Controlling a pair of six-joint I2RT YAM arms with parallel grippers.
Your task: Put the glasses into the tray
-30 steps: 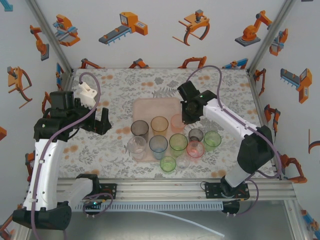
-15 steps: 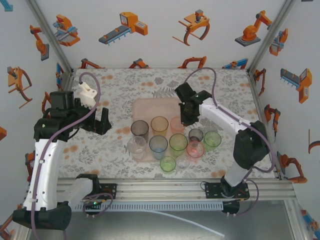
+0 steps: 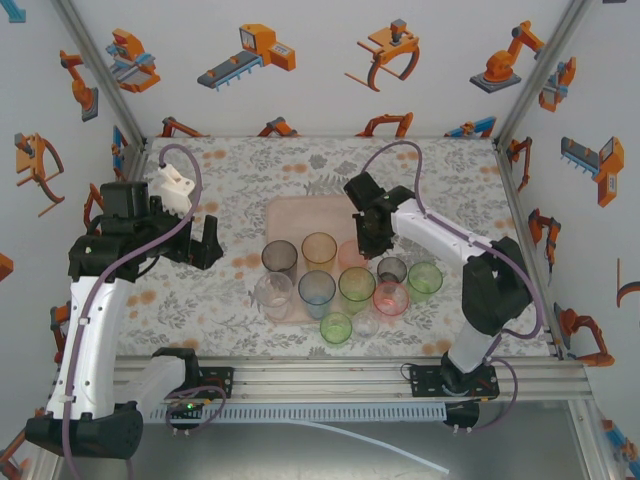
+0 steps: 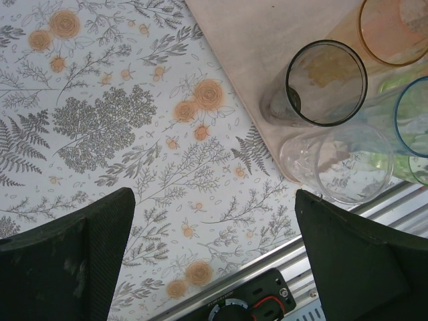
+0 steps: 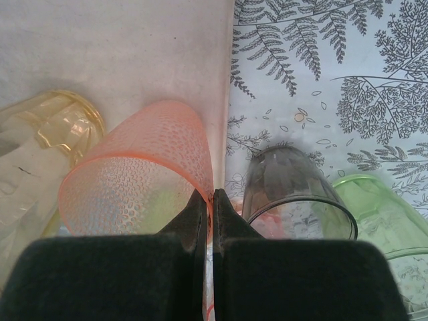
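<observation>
**Clerk:** Entry one, nearest the lens in the right wrist view: right pincer (image 5: 208, 200), lower centre. Condition?

**Checker:** Closed. Both fingers are pinched on the wall of the pink glass (image 5: 134, 174), with the rim caught between them. The hold is thin, on the lip alone.

**Clerk:** Entry two, the pink glass. Location?

**Checker:** Left of centre, leaning in that view. It is at the right border of the tray (image 5: 134, 40), whose pale surface lies at the upper left. I cannot tell whether its base rests on the tray or hangs above it.

**Clerk:** Neighbours?

**Checker:** Grey glass (image 5: 287, 180), just right of the fingers. Green glass (image 5: 381, 214), lower right. Both stand over the flowered desk (image 5: 321, 80). Amber glass (image 5: 53, 124), left edge, over the tray.

**Clerk:** Handling note for setting it down?

**Checker:** My judgement only. Carry it leftward, away from the grey glass, until the whole base is over bare tray. The free space lies toward the top of the frame. Bring the glass upright and lower it until it stands. Then part the fingers and lift straight up. A glass held by one wall may swing, so go slowly and stay clear of the amber glass.

**Clerk:** Entry three, left pincer (image 4: 214, 221)?

**Checker:** Spread wide and holding nothing. It is over the desk, left of middle in the overhead view, well apart from the pink glass. It has no part in this step.
</observation>
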